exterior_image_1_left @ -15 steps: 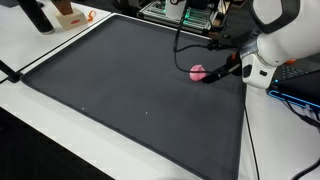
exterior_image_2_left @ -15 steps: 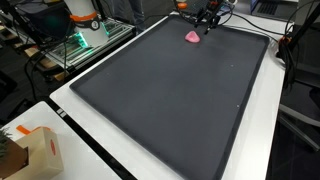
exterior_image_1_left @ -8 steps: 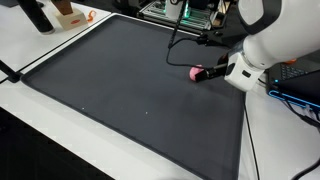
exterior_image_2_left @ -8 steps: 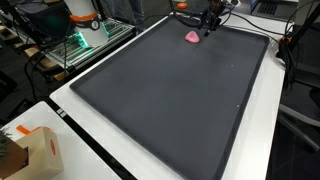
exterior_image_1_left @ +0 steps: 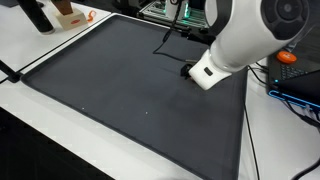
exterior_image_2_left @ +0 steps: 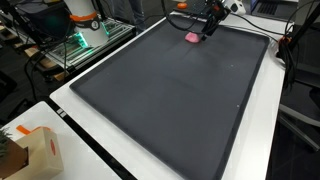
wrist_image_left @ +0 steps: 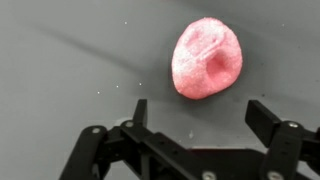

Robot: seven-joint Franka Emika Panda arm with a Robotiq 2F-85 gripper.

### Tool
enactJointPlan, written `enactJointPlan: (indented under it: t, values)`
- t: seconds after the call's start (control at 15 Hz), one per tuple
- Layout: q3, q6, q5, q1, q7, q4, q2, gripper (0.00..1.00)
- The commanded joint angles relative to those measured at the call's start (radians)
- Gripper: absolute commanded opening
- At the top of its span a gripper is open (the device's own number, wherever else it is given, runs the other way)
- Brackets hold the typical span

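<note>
Your claw point(wrist_image_left: 200, 120) was wide open with nothing in it, and nothing touched either finger point(wrist_image_left: 140, 112). In the wrist view both fingertips sat at the bottom of the frame with bare mat between them. One pink lump point(wrist_image_left: 206, 58) lay just past the tips and apart from them. It was offset a bit toward the finger on the right of that view, not centred on the gap. The lump was egg-shaped with a dent in its face. Its long axis ran roughly away from the claw, slightly tilted, so its narrow side lay across the gap. It rested on the dark mat point(wrist_image_left: 70, 60).

In an exterior view the claw point(exterior_image_2_left: 207, 30) hung just beside the pink lump point(exterior_image_2_left: 193, 37), near the far edge of the dark mat point(exterior_image_2_left: 170, 100). In an exterior view the white arm point(exterior_image_1_left: 245, 40) hid the lump completely. Only the black end of the claw point(exterior_image_1_left: 186, 70) showed, low over the dark mat point(exterior_image_1_left: 110, 90).

Counts: one lump, one arm, one claw, two fingers, one mat.

The mat covered most of the white table point(exterior_image_1_left: 50, 130). Well apart from the claw were:
- one cardboard box point(exterior_image_2_left: 35, 150), at the near end of that view
- one orange thing point(exterior_image_1_left: 287, 57) behind the arm; you couldn't tell what it was
- cables point(exterior_image_1_left: 172, 38) trailing over the mat's far edge
</note>
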Motion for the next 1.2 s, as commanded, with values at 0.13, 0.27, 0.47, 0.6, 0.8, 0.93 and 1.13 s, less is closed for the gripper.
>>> enactJointPlan:
  t: [0.13, 0.27, 0.47, 0.6, 0.8, 0.93, 1.13]
  values:
    - [-0.029, 0.051, 0.124, -0.058, 0.177, -0.060, -0.032, 1.00]
    - [-0.037, 0.066, 0.170, -0.076, 0.238, -0.090, -0.053, 1.00]
    - [-0.047, 0.100, 0.248, -0.100, 0.327, -0.158, -0.098, 1.00]
    - [-0.052, 0.138, 0.304, -0.113, 0.383, -0.218, -0.136, 1.00]
    - [-0.061, 0.249, 0.374, -0.123, 0.465, -0.331, -0.194, 1.00]
    - [-0.064, 0.333, 0.420, -0.134, 0.511, -0.405, -0.228, 1.00]
    - [-0.061, 0.444, 0.493, -0.150, 0.580, -0.510, -0.276, 1.00]
